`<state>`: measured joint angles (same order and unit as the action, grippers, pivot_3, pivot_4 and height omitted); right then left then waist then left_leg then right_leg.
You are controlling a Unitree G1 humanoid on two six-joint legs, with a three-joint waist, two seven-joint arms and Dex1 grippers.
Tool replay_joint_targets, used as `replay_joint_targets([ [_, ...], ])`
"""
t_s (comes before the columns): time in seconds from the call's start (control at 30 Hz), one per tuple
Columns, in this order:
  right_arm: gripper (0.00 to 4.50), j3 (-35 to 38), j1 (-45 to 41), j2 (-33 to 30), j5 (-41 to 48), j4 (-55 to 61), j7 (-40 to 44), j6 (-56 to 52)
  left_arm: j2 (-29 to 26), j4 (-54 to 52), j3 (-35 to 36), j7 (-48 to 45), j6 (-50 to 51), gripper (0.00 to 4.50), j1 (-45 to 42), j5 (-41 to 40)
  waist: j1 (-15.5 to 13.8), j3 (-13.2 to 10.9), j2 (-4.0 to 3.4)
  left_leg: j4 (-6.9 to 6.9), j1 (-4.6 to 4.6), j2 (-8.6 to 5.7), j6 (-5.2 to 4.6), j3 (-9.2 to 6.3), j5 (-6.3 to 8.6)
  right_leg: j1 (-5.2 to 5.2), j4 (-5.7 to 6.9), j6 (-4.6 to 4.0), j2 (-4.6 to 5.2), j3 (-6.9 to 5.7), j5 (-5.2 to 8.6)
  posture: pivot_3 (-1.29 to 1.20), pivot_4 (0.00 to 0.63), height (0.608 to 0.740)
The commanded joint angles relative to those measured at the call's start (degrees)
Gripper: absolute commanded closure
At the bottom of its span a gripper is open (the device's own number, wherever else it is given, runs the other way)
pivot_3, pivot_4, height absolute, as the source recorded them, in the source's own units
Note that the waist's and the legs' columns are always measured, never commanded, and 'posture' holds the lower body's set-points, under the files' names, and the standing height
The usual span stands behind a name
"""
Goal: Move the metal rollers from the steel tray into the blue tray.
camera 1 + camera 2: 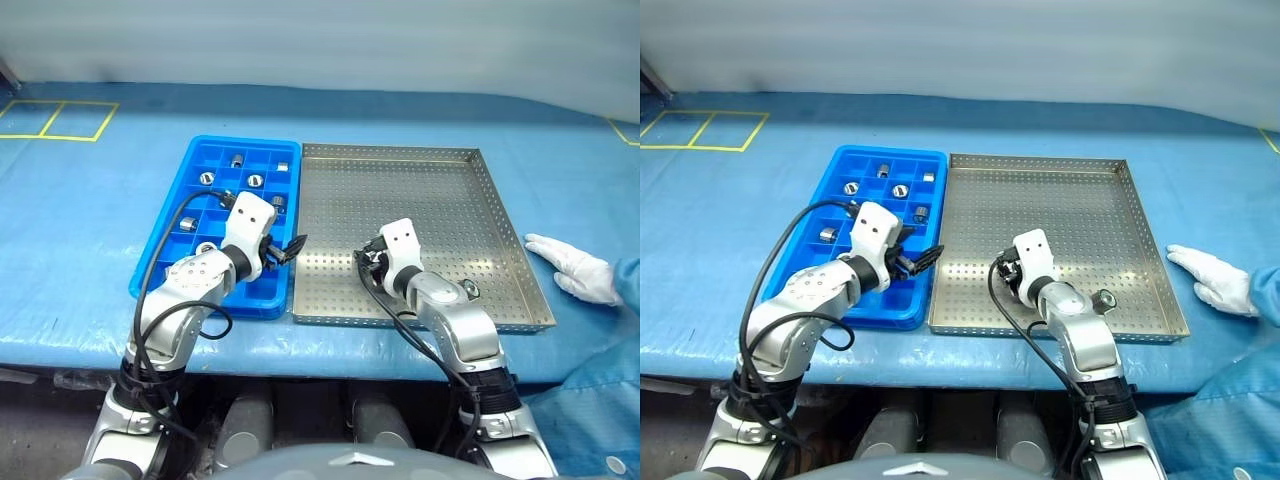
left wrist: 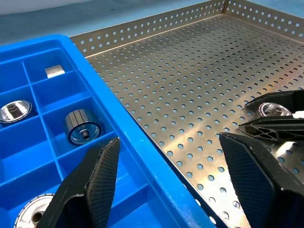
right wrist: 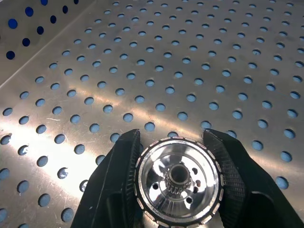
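Note:
The steel tray (image 1: 420, 190) lies on the blue table with the blue tray (image 1: 245, 141) against its left side. In the right wrist view my right gripper (image 3: 173, 142) is shut on a shiny metal roller (image 3: 178, 183), its fingers (image 3: 118, 175) pressed on both sides, just over the perforated floor near the steel tray's front left. Another roller (image 1: 1105, 298) lies beside my right forearm. Several rollers (image 1: 255, 181) sit in the blue tray's compartments. My left gripper (image 2: 170, 142) stands open with nothing in it, over the blue tray's near right rim.
A person's white-gloved hand (image 1: 575, 265) rests on the table just right of the steel tray. Yellow tape lines (image 1: 60, 120) mark the far left of the table. Most of the steel tray's floor is bare.

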<state>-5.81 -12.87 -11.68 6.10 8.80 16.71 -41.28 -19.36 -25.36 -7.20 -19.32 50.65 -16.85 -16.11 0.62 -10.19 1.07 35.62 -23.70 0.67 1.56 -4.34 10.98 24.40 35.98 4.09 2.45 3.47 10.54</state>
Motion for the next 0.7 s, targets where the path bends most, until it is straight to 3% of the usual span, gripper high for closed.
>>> replay_joint_targets([
  [0.03,2.66,-1.13,-1.5,-0.21,0.62,2.9,1.57,1.23,-0.42,-1.65,1.89,0.41,-1.31,0.86,-0.22,0.3,-0.02,0.0,0.0,0.0,0.0,0.0,0.0,0.0,0.0,0.0,0.0,0.0,0.0,0.0,0.0,0.14,0.15,0.74],
  [0.23,2.66,-5.52,-6.31,0.67,4.97,9.33,8.32,-0.4,-4.94,-6.88,8.66,1.23,5.18,0.86,2.15,-1.03,0.06,0.0,-0.01,-0.03,0.0,0.06,0.0,-0.01,0.0,0.06,0.04,-0.01,-0.05,0.0,0.0,0.18,0.15,0.74],
  [0.43,2.66,-14.96,-11.93,3.24,9.03,12.2,15.11,-3.35,-5.5,-13.58,24.11,-0.11,13.89,0.86,4.76,-9.95,-0.74,-0.01,0.0,-0.06,-0.04,0.09,0.0,-0.15,0.0,0.03,0.01,-0.03,-0.08,-0.12,0.02,0.24,0.15,0.74],
  [0.7,2.66,-23.31,-16.85,8.18,8.2,1.54,19.44,1.0,-5.82,-21.54,31.76,1.04,21.47,0.86,10.88,-17.12,-3.11,0.0,0.02,-0.04,0.07,0.08,0.03,-0.18,-0.01,-0.07,0.01,-0.05,-0.07,-0.18,0.02,0.34,0.15,0.74],
])
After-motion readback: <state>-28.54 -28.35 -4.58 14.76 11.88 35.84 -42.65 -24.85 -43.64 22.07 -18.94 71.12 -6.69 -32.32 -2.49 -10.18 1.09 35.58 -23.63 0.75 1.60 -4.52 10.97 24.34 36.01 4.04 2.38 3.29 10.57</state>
